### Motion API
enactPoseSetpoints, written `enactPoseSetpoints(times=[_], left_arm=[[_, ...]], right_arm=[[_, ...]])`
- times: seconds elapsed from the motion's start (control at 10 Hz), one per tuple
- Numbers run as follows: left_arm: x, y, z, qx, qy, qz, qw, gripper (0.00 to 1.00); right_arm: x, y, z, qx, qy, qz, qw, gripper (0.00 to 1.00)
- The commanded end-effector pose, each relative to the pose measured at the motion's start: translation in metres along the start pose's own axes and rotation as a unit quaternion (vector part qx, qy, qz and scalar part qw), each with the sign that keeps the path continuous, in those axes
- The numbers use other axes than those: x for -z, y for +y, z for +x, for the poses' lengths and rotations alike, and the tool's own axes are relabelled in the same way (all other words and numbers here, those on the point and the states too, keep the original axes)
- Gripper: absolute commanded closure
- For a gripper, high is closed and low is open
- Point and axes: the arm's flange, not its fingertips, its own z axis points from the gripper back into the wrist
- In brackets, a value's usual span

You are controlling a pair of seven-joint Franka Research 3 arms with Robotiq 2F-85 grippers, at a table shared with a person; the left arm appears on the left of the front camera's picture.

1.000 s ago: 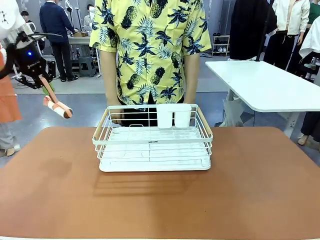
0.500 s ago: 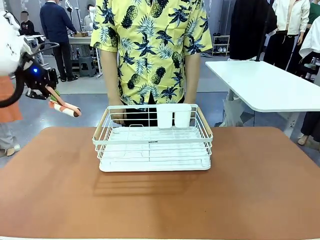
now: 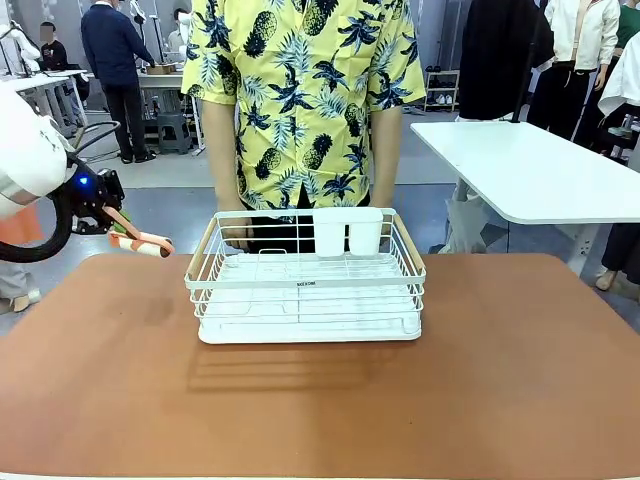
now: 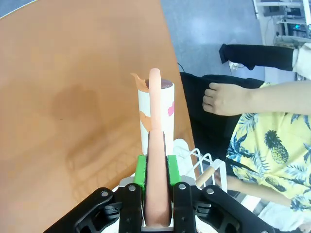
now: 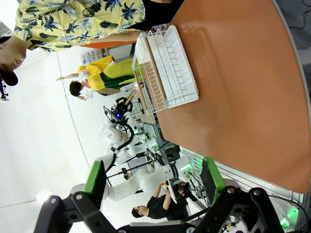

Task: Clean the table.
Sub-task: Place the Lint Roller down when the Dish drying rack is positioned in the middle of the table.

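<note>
The reddish-brown table (image 3: 320,400) carries a white wire dish rack (image 3: 305,280) at its far middle. My left gripper (image 3: 108,214) hangs over the table's far left corner, shut on the orange handle of a lint roller (image 3: 140,243) whose white roll points toward the rack. In the left wrist view the green pads (image 4: 141,170) clamp the handle, the lint roller (image 4: 155,114) stands ahead, and the table (image 4: 73,73) lies below. My right gripper (image 5: 153,179) is open and holds nothing, high above the table (image 5: 233,73).
A person in a yellow patterned shirt stands behind the rack (image 4: 204,162), one hand (image 4: 226,99) near its far left corner. A white-topped table (image 3: 540,170) stands at the back right. The rack (image 5: 167,68) also appears in the right wrist view.
My left arm has come down and to the right, bringing the lint roller lower and closer to the table's far left edge. The rack has not moved.
</note>
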Motion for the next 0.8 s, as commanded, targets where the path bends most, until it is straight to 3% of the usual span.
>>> enactPoseSetpoints(times=[0.0, 0.3, 0.7], left_arm=[[0.014, 0.011, 0.010, -0.025, -0.021, -0.001, 0.999, 0.81], [0.032, 0.026, 0.015, -0.064, -0.012, 0.008, 0.998, 0.81], [0.051, 0.035, 0.014, -0.072, -0.013, 0.014, 0.997, 0.81]], right_arm=[[-0.001, 0.003, -0.001, -0.003, -0.001, -0.001, 1.000, 0.00], [-0.001, 0.003, -0.001, -0.003, -0.001, -0.001, 1.000, 0.00], [-0.001, 0.003, -0.001, -0.003, -0.001, -0.001, 1.000, 0.00]])
